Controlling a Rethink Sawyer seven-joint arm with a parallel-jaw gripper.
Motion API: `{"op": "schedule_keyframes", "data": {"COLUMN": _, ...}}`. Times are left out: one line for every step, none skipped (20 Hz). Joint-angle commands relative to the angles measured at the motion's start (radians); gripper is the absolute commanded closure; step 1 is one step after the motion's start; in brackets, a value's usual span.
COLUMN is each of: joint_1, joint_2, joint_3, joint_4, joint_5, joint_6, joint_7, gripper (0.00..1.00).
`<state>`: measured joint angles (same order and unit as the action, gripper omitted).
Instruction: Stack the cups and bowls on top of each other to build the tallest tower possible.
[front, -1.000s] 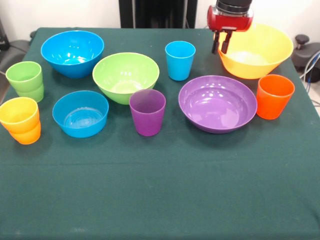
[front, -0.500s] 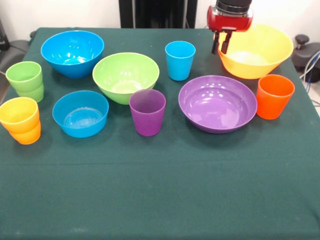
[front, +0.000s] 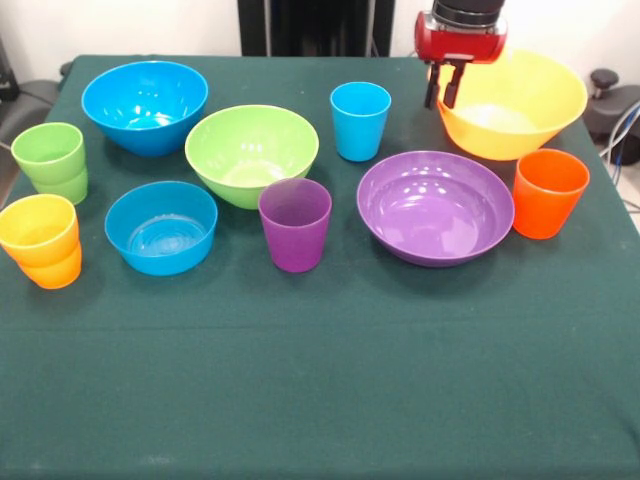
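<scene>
Nothing is stacked: a yellow cup (front: 38, 228) and a green cup stand singly at the counter's (front: 320, 400) left edge. The lime green bowl (front: 252, 152), the likely base, sits empty mid-counter. The tool (front: 444, 90) hovers over the yellow bowl's (front: 520, 110) rim at the far right. The light blue cup (front: 360, 120) and purple bowl (front: 436, 206) crowd its path leftward.

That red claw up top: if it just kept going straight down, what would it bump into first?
Most likely the yellow bowl: the gripper points down at its rim nearest the light blue cup. Depth is unclear, so it might miss and meet the table.
</scene>
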<state>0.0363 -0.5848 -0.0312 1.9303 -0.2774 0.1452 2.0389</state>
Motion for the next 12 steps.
{"op": "schedule_keyframes", "data": {"joint_1": -0.026, "joint_2": -0.002, "joint_3": 0.107, "joint_4": -0.029, "joint_5": -0.021, "joint_6": -0.011, "joint_7": 0.052, "gripper": 1.00}}
{"op": "schedule_keyframes", "data": {"joint_1": -0.027, "joint_2": -0.007, "joint_3": 0.108, "joint_4": -0.027, "joint_5": -0.021, "joint_6": -0.008, "joint_7": 0.050, "gripper": 1.00}}
{"op": "schedule_keyframes", "data": {"joint_1": -0.030, "joint_2": -0.015, "joint_3": 0.112, "joint_4": -0.020, "joint_5": -0.021, "joint_6": -0.005, "joint_7": 0.050, "gripper": 1.00}}
{"op": "schedule_keyframes", "data": {"joint_1": -0.037, "joint_2": -0.018, "joint_3": 0.120, "joint_4": -0.015, "joint_5": -0.020, "joint_6": -0.003, "joint_7": 0.048, "gripper": 1.00}}
{"op": "schedule_keyframes", "data": {"joint_1": -0.043, "joint_2": -0.022, "joint_3": 0.128, "joint_4": -0.010, "joint_5": -0.019, "joint_6": -0.002, "joint_7": 0.047, "gripper": 1.00}}
{"op": "schedule_keyframes", "data": {"joint_1": -0.048, "joint_2": -0.023, "joint_3": 0.132, "joint_4": -0.008, "joint_5": -0.019, "joint_6": 0.000, "joint_7": 0.046, "gripper": 1.00}}
{"op": "schedule_keyframes", "data": {"joint_1": -0.049, "joint_2": -0.026, "joint_3": 0.133, "joint_4": -0.006, "joint_5": -0.022, "joint_6": -0.001, "joint_7": 0.044, "gripper": 1.00}}
{"op": "schedule_keyframes", "data": {"joint_1": -0.054, "joint_2": -0.031, "joint_3": 0.138, "joint_4": -0.003, "joint_5": -0.022, "joint_6": 0.003, "joint_7": 0.043, "gripper": 1.00}}
{"op": "schedule_keyframes", "data": {"joint_1": -0.058, "joint_2": -0.038, "joint_3": 0.142, "joint_4": 0.000, "joint_5": -0.023, "joint_6": 0.009, "joint_7": 0.039, "gripper": 1.00}}
{"op": "schedule_keyframes", "data": {"joint_1": -0.065, "joint_2": -0.044, "joint_3": 0.148, "joint_4": 0.004, "joint_5": -0.024, "joint_6": 0.015, "joint_7": 0.035, "gripper": 1.00}}
{"op": "schedule_keyframes", "data": {"joint_1": -0.071, "joint_2": -0.049, "joint_3": 0.153, "joint_4": 0.008, "joint_5": -0.026, "joint_6": 0.020, "joint_7": 0.031, "gripper": 1.00}}
{"op": "schedule_keyframes", "data": {"joint_1": -0.076, "joint_2": -0.053, "joint_3": 0.156, "joint_4": 0.010, "joint_5": -0.028, "joint_6": 0.023, "joint_7": 0.029, "gripper": 1.00}}
